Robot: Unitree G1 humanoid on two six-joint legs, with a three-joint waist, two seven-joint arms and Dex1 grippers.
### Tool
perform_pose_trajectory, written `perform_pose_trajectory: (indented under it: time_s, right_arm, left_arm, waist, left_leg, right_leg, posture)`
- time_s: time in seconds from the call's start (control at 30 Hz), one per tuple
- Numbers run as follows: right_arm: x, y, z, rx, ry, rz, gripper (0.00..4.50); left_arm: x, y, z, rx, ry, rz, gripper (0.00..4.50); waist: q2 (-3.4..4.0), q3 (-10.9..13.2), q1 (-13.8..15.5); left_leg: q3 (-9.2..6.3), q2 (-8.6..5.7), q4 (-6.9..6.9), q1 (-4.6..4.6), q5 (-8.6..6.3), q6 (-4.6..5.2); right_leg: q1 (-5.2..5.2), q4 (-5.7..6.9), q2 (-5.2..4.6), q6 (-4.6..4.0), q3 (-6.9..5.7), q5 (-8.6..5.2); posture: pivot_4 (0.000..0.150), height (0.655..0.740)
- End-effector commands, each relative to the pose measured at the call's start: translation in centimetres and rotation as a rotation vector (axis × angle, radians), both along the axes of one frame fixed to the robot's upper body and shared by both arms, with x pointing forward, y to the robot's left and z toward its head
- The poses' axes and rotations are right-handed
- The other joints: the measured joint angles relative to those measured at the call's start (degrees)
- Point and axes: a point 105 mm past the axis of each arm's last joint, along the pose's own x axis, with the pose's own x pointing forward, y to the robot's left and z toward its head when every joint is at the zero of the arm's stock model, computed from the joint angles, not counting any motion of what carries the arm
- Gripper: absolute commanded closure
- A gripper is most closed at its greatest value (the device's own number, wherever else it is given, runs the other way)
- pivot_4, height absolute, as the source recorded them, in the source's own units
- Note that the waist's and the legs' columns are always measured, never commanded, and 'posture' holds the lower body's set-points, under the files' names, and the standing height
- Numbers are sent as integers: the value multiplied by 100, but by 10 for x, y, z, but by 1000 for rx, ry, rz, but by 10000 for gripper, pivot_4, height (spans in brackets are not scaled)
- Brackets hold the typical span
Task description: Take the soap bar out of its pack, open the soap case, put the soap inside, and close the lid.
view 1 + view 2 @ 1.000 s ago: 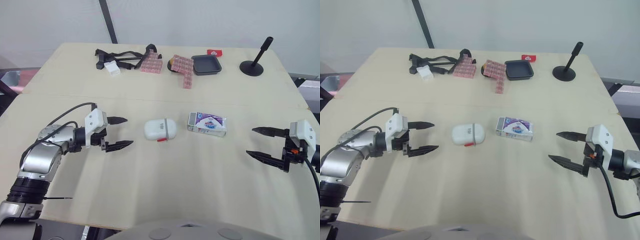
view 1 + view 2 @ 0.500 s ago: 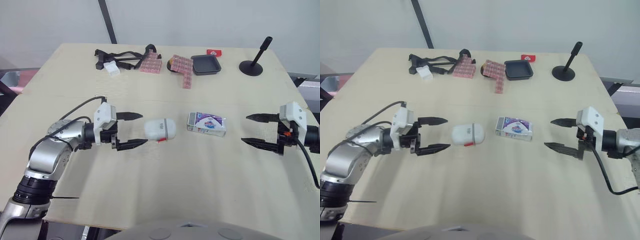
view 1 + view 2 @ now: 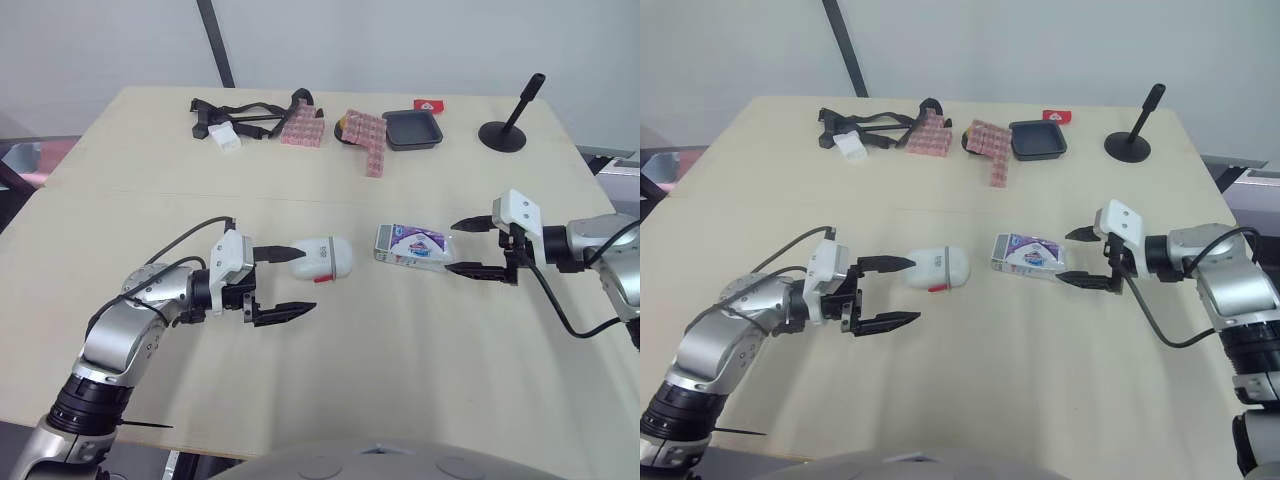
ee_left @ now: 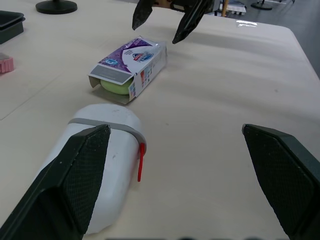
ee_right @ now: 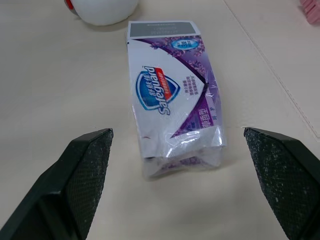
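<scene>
White soap case [image 3: 320, 258] lies mid-table, with the purple soap pack [image 3: 413, 247] at its 3 o'clock and the soap bar [image 4: 115, 86] inside. Left gripper [image 3: 300, 279] spread wide at case's 9 o'clock, right gripper [image 3: 452, 247] spread wide at pack's 3 o'clock, probably lining up grabs.

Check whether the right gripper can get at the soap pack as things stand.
Probably yes. The right gripper is open, with its fingertips level with the near end of the soap pack, and nothing lies between them. The soap case sits past the pack's far end, out of the way.
</scene>
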Motion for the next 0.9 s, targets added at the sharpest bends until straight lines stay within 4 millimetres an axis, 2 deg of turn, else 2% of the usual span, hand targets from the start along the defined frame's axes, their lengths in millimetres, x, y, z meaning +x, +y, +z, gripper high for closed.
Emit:
perform_pose_trajectory:
  time_s: [0.03, 0.27, 0.5, 0.9]
  right_arm:
    - [8, 0, 5, -13, -39, 12, 0]
    - [17, 6, -8, -17, -38, 31, 0]
    - [19, 12, -12, -13, -43, 49, 0]
    - [16, 18, -20, -12, -48, 75, 0]
  left_arm:
    - [-7, -6, 7, -12, -42, -20, 136]
    - [-10, -11, 8, -31, -45, -17, 136]
    - [-11, -11, 8, -35, -46, -16, 136]
    - [-9, -14, 8, -46, -39, -2, 136]
  waist:
    - [0, 0, -2]
    - [1, 0, 4]
    - [1, 0, 8]
    - [1, 0, 12]
  left_leg:
    - [0, 2, 2, 1, 0, 0]
    - [3, 4, 12, -2, 0, 0]
    - [8, 10, 19, -6, 0, 0]
    - [11, 12, 22, -6, 0, 0]
  right_leg:
    - [0, 3, 1, 0, 0, 0]
    - [-3, 11, 2, -3, 0, -1]
    - [-6, 17, 3, -3, -1, -2]
    - [-7, 20, 4, -4, -1, -2]
  posture:
    - [1500, 7400]
    - [1500, 7400]
    - [1500, 7400]
    - [1500, 7400]
